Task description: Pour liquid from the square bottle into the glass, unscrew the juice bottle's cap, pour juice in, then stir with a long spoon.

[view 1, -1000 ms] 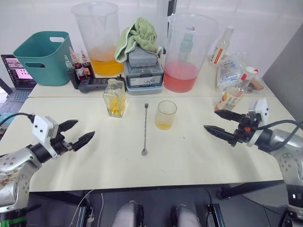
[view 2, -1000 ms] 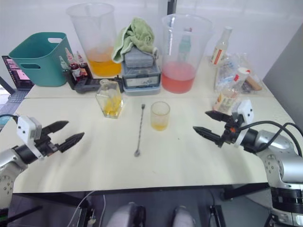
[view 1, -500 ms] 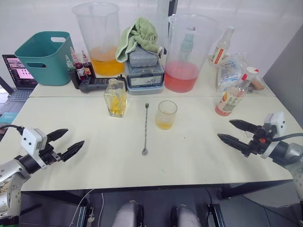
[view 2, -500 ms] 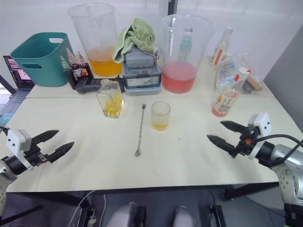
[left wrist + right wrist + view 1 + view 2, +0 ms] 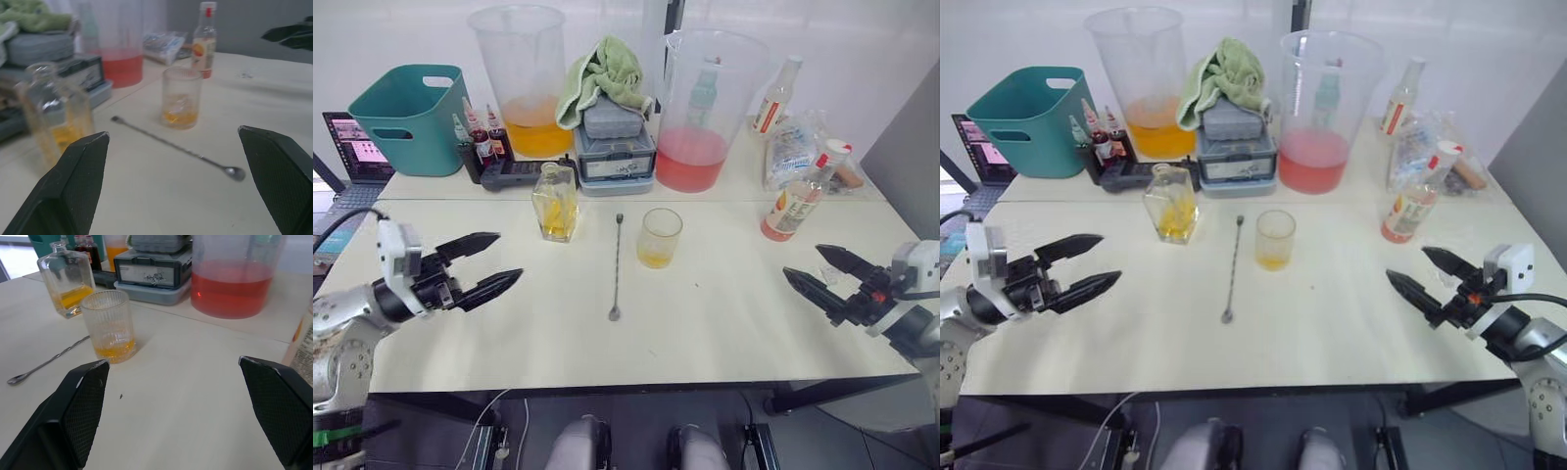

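The square bottle (image 5: 554,202), clear glass with a little yellow liquid, stands upright at the table's middle back. To its right the ribbed glass (image 5: 659,238) holds a shallow layer of yellow liquid. Between them the long spoon (image 5: 616,268) lies flat, bowl toward me. At the right, the juice bottle (image 5: 799,196) with a white and red cap stands upright. My left gripper (image 5: 491,262) hovers open over the table's left side, well short of the square bottle. Near the right edge my right gripper (image 5: 819,270) is open and empty, in front of the juice bottle.
Along the back stand a teal bin (image 5: 407,117), a beaker with orange liquid (image 5: 527,80), a grey box under a green towel (image 5: 612,125), a beaker with red liquid (image 5: 700,110), small dropper bottles (image 5: 477,135) and a bag (image 5: 791,149). A laptop (image 5: 349,147) sits far left.
My left gripper has swung in and forward over the table toward the middle. My right gripper has drawn slightly further back to the right edge. Nothing on the table has moved.
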Motion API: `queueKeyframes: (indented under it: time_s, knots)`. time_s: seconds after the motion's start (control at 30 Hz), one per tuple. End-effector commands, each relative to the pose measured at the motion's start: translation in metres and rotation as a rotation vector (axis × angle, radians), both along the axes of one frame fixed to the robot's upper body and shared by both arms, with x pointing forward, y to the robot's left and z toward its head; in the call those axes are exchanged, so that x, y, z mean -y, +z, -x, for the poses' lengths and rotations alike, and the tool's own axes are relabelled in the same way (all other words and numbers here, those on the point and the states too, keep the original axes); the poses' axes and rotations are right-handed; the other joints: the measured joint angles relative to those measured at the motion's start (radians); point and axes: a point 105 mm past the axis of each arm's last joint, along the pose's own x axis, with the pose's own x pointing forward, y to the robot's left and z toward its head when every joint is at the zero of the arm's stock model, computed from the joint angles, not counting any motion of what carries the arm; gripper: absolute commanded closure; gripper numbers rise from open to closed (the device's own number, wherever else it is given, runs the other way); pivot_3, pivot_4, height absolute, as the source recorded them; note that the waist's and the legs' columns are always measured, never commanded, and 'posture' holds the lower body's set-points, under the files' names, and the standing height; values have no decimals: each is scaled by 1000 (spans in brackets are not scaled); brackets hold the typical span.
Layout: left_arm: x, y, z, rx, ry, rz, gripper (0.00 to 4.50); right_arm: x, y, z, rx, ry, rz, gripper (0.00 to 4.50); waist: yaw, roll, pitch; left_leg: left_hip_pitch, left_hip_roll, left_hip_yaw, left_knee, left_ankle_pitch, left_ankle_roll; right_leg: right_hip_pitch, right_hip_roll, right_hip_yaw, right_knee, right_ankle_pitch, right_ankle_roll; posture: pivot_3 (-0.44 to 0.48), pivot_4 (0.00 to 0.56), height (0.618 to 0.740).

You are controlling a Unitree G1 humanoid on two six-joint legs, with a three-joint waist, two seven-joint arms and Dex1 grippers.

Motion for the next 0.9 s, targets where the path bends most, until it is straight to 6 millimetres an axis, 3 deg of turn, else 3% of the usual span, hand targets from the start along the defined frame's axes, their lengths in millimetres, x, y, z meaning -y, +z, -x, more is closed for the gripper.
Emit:
queueKeyframes:
  time_s: [0.03, 0.33, 0.6, 0.9]
  knots:
    - [10, 11, 3, 15, -33, -2, 32, 21, 19, -10, 68, -115, 21, 0, -6, 0, 0, 0, 0, 0, 0, 0, 0, 0, 1, 0, 0, 0, 0, 0, 150, 739]
    - [25, 25, 14, 28, -60, -2, 32, 56, 57, -62, 148, -247, -7, 0, -23, 0, 0, 0, 0, 3, -1, 5, 7, -2, 2, 3, 1, 0, 0, 0, 150, 739]
    - [27, 28, 22, 54, -19, -2, 32, 53, 61, -108, 108, -216, -40, 0, -27, 1, 0, 0, 0, 4, -2, 5, 7, -2, 3, 3, 0, 0, 0, 0, 150, 739]
    - [30, 26, 30, 60, 8, 2, 32, 46, 64, -138, 129, -231, 1, 0, -39, 1, 1, 0, 0, 4, -2, 5, 7, -2, 3, 4, 0, 0, 0, 0, 150, 739]
